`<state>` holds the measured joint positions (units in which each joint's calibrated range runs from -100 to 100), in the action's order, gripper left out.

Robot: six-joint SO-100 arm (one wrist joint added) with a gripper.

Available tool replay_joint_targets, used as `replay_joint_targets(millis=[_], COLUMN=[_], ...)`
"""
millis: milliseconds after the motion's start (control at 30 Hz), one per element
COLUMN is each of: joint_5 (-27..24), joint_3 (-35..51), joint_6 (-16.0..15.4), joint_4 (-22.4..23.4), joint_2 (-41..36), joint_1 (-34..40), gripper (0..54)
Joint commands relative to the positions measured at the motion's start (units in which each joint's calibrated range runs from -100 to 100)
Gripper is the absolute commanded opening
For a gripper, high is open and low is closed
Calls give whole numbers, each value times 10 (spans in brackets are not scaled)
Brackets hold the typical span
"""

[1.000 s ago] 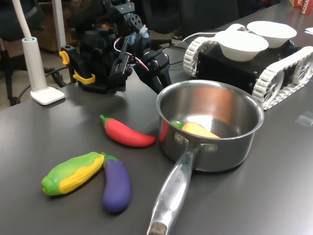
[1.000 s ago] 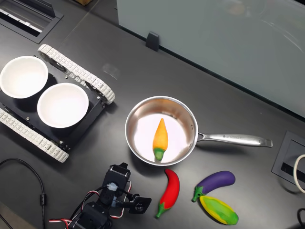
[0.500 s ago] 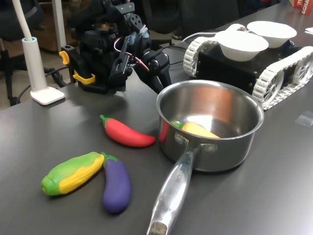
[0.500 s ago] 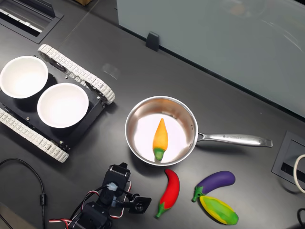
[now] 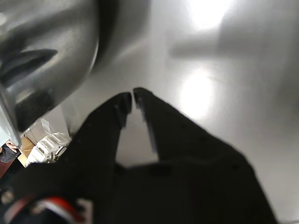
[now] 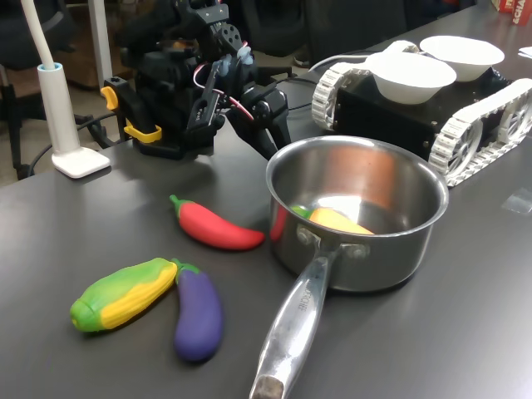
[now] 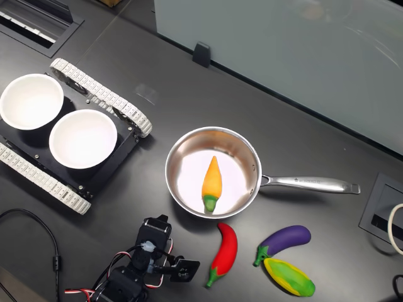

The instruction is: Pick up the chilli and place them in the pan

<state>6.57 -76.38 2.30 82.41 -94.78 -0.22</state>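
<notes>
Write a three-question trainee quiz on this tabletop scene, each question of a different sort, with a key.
1. True or false: the red chilli already lies inside the pan.
2. Multiple choice: what lies in the pan in the second exterior view? A) a purple eggplant B) an orange-yellow pepper C) a corn cob
3. Fill in: in the wrist view the gripper has its fingertips nearly ____, with nothing between them.

Key: 1. False; it lies on the table beside the pan. 2. B. 3. touching.
</notes>
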Motion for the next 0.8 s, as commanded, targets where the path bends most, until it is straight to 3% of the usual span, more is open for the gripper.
replay_joint_targets(millis=[0, 300, 767], joint_5=[5, 15, 13], joint_3=[47, 118, 203], joint_6=[7, 7, 7], joint_4=[9, 73, 103], joint_2=[-7, -7, 4], joint_1=[-1, 25, 19], gripper=[0, 0, 0])
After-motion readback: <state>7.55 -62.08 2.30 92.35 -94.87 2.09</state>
